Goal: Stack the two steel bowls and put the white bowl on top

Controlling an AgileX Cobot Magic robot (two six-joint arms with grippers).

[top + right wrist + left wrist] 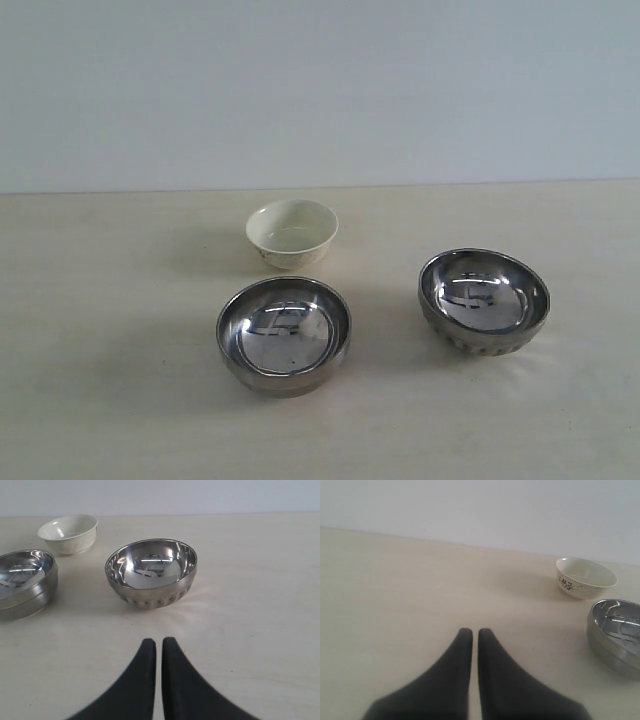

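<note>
My left pincer [470,632] pressed together, empty, my right pincer [158,642] pressed together too, nothing btwn tips, ribbed steel bowl [151,572] just ahead of it on table [100,350], smooth steel bowl [284,335] to its left, apart, white bowl [292,233] near behind smooth one, all 3 upright, unstacked

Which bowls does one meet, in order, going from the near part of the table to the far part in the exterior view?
smooth steel bowl → ribbed steel bowl → white bowl
</note>
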